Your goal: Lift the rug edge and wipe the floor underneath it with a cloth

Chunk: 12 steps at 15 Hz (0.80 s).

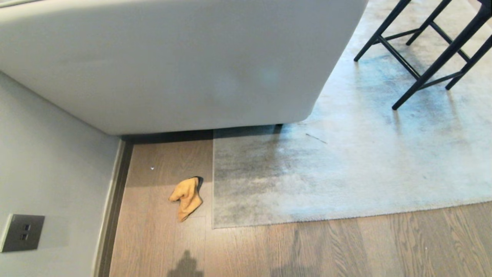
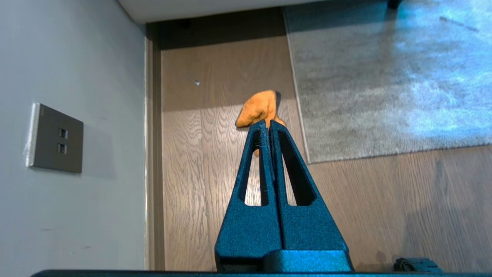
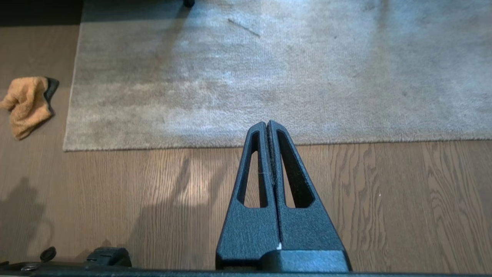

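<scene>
Both end effectors closed, empty; cloth [image 1: 186, 197] beside rug edge [image 1: 213, 184]; sofa [image 1: 173, 57] overhangs.

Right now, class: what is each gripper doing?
Left gripper: closed, empty, above the floor.
Right gripper: closed, empty.

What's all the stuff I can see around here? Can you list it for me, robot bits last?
cloth: one, mustard-tan with a dark grey edge, crumpled on the floor just left of the rug
rug: one, light grey with darker mottling, lying flat, its corner near the cloth
floor: light brown wood planks
sofa: one, pale grey, partly over the rug's far edge
stool legs: black, standing on the rug at far right
wall: grey, at left
socket plate: one, dark grey, on the wall
left gripper: dark, shut, empty, above the floor
right gripper: dark, shut, empty, above the floor
</scene>
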Tool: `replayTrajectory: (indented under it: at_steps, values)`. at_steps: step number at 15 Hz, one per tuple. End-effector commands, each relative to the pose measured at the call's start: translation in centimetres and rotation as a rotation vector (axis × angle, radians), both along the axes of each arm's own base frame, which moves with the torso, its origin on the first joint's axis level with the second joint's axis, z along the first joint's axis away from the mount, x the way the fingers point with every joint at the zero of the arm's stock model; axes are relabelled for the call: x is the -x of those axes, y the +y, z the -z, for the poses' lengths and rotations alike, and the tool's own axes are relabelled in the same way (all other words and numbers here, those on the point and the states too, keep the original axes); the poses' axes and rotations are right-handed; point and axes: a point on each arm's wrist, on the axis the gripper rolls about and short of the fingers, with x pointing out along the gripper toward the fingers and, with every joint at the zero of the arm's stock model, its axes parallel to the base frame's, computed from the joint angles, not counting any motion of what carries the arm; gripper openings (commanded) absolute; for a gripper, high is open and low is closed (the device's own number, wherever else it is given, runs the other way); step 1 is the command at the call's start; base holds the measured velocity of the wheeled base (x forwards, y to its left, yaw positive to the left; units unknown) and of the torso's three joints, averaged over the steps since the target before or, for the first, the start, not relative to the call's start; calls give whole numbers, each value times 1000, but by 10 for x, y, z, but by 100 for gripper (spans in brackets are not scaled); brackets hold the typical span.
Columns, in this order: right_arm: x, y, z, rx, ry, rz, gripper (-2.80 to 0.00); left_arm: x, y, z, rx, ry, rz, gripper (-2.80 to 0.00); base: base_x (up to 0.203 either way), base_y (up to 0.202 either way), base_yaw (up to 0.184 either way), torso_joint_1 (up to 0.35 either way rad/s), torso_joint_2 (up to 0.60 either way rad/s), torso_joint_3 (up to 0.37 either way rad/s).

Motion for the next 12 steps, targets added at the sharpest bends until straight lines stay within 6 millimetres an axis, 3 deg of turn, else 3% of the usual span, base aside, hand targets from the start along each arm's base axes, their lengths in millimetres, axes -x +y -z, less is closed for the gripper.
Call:
replayTrajectory:
  at_steps: [1, 12]
  values:
    - [0, 0, 0, 0, 1, -2, -280, 0, 0, 0, 0, -1, 1, -280, 0, 0, 0, -2, 3, 207]
    - [0, 0, 0, 0, 1, -2, -280, 0, 0, 0, 0, -1, 1, -280, 0, 0, 0, 1, 3, 204]
